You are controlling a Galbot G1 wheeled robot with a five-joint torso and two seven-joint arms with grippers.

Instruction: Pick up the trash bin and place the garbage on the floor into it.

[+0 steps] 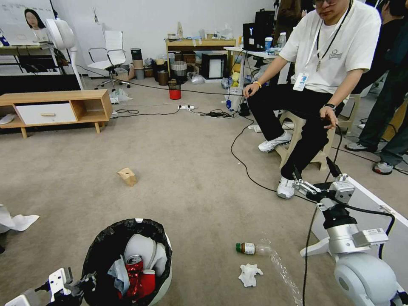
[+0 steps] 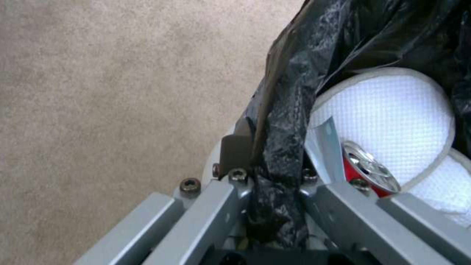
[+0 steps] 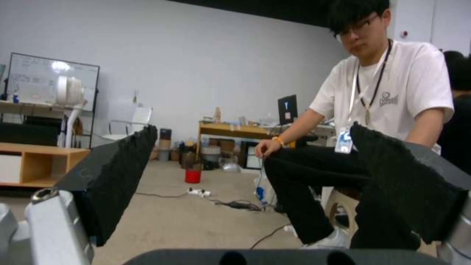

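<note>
Nearest to you, the left gripper (image 1: 80, 285) is clamped on the near-left rim of the trash bin (image 1: 163, 284); in the left wrist view its fingers (image 2: 235, 154) are closed on the rim with the black bag (image 2: 289, 110) bunched between them. Inside the bin lie a white lid piece (image 1: 142, 248), a crushed red can (image 1: 135, 265) and a red-white paper cup (image 1: 146, 282).

Just beyond the bin, toward your right side, a white tissue wad (image 1: 250, 274) lies on the floor (image 1: 191, 170), and just past it a clear bottle (image 1: 255, 248). The bottle's long axis runs across your view, its green cap pointing toward the bin and its clear body toward the right arm. Both pieces lie between the bin and the base of the right arm, so you should judge the right arm the nearer one for them.

The right gripper (image 1: 316, 174) is held high, well above the carpet and farther out than the bottle. Its black fingers (image 3: 123, 165) stand wide apart and empty, aimed out at the room, not down. The bottle thus lies below and back toward you from them.

At your far left edge, another tissue (image 1: 17, 222) lies near the left arm's side. Farther out, near the middle, sits a tan cardboard box (image 1: 127, 176), well apart from both grippers.
</note>
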